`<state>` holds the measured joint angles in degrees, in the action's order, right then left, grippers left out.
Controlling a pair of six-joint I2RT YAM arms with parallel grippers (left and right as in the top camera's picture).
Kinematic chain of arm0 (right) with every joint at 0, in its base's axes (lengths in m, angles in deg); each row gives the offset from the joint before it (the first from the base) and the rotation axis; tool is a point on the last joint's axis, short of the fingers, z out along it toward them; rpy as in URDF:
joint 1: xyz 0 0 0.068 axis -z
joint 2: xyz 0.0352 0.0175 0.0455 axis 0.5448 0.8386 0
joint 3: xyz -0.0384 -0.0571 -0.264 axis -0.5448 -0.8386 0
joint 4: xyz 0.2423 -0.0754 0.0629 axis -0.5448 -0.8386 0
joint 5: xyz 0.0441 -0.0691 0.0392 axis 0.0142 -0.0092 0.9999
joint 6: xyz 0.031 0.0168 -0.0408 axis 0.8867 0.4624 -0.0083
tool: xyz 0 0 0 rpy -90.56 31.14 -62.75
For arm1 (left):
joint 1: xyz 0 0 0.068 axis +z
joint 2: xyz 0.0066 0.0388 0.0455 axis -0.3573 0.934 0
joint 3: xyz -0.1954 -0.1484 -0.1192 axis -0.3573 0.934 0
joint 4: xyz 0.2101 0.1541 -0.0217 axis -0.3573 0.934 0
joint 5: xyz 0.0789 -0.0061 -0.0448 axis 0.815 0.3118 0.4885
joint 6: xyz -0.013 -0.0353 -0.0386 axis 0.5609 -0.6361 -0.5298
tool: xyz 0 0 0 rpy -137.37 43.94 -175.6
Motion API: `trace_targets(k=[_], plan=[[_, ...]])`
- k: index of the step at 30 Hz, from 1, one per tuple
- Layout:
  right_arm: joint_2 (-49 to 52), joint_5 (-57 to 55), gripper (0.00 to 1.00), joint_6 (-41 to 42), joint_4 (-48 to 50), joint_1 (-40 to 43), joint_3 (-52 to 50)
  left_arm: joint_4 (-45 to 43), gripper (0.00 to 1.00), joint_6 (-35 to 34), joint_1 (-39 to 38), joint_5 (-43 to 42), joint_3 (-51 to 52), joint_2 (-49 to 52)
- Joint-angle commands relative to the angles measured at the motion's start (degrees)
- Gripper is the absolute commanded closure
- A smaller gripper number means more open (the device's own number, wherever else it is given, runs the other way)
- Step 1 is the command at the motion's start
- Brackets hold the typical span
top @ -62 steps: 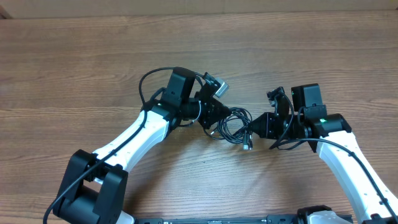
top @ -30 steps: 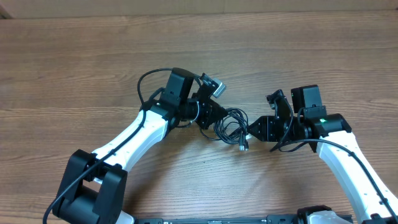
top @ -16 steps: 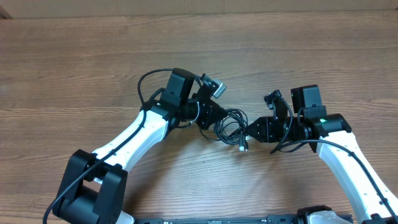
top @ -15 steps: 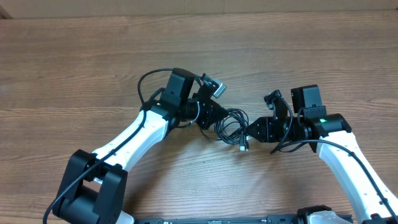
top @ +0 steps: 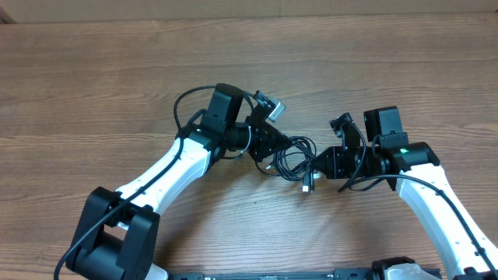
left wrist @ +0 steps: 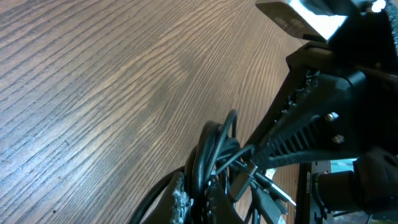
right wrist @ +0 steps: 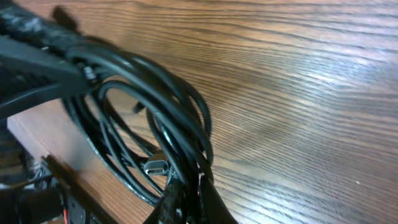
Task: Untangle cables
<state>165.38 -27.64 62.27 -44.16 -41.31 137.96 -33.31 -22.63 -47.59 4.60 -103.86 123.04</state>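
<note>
The cables (top: 292, 158) are a small bundle of thin black cords, looped together and held between my two grippers near the table's middle. A silver plug end (top: 308, 185) hangs from the bundle's lower right. My left gripper (top: 271, 149) is shut on the bundle's left side; the left wrist view shows cords (left wrist: 208, 163) pinched between its fingertips (left wrist: 198, 200). My right gripper (top: 317, 162) is shut on the bundle's right side; the right wrist view shows loops (right wrist: 149, 112) running into its fingertips (right wrist: 194, 186), with a plug (right wrist: 155, 167) beside them.
The wooden table (top: 93, 85) spreads all round. The left arm's own thicker black wire (top: 187, 97) loops above its wrist. The white arm links reach in from the front edge on both sides.
The bundle and my left gripper have shifted slightly right over the last half second, back toward where they were two seconds ago. My right gripper has just closed again; my left grip is unchanged.
</note>
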Motion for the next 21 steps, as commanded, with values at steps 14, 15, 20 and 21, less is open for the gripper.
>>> trace_targets(k=[14, 15, 20, 21], plan=[[0.0, -36.5, 0.59, 30.12, -9.09, 0.11, -2.01, -0.17, 0.96, -0.55, 1.36, -2.43, -1.22, -1.09], [0.0, -35.3, 0.59, 29.31, -8.66, 0.11, -2.01, -0.2, 0.96, -0.52, 1.36, -2.43, -1.22, -1.09], [0.0, -26.77, 0.58, 21.7, -4.37, 0.11, -1.66, 0.96, 0.96, -0.48, 1.36, 2.25, -1.22, -1.09], [0.0, -25.31, 0.55, 20.76, -4.04, 0.11, -1.33, 1.49, 0.96, -0.22, 1.36, 3.76, -1.22, -1.09]])
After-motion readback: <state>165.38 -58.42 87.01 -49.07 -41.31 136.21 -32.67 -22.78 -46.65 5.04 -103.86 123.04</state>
